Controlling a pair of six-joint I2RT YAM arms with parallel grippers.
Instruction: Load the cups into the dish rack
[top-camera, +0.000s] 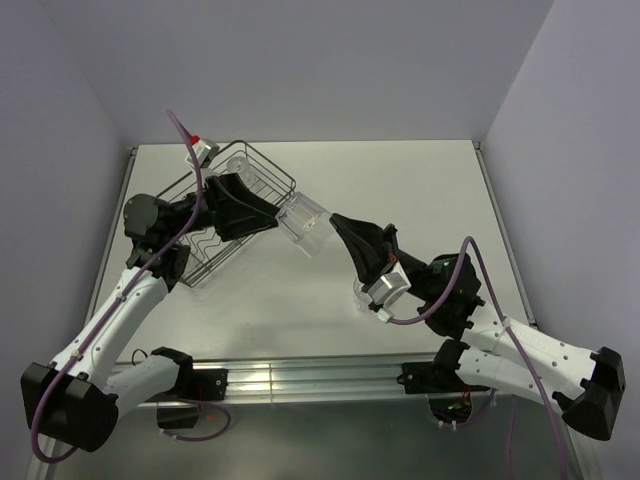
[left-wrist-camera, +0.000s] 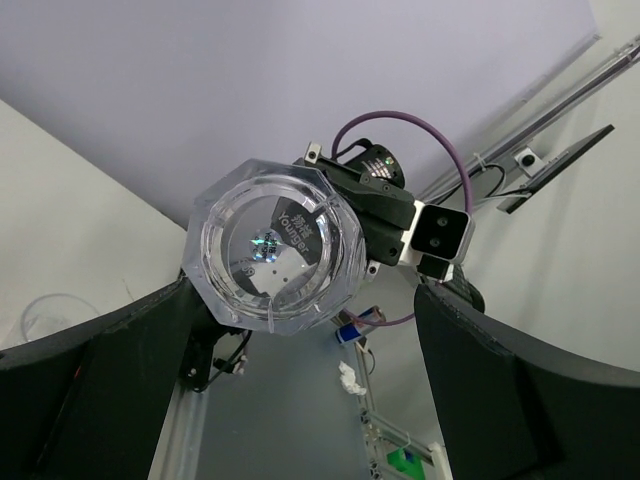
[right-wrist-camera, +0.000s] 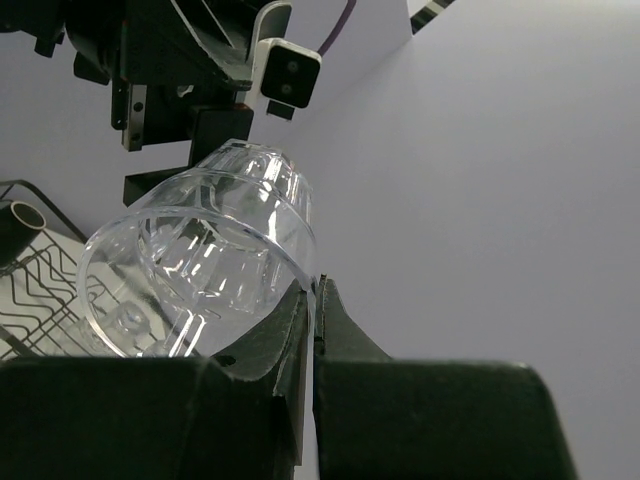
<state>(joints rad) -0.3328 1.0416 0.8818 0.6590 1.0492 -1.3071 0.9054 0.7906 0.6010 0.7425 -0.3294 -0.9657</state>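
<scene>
Clear ribbed tumbler (top-camera: 303, 222) held in mid-air on its side, just beside the dish rack (top-camera: 284, 171) and between the two grippers.
Its long axis runs from gripper to gripper, with the octagonal base toward the left gripper (top-camera: 272, 212) and the mouth toward the right gripper (top-camera: 333, 226), whose fingers are pinched nearly together on the rim wall. The left gripper's jaws gape wide and hold nothing. From above three tumblers show: this one, a second tumbler (top-camera: 236, 160) in the rack's far corner and a third on the table, partly hidden under the right gripper. Both arms reach inward with bent elbows.
</scene>
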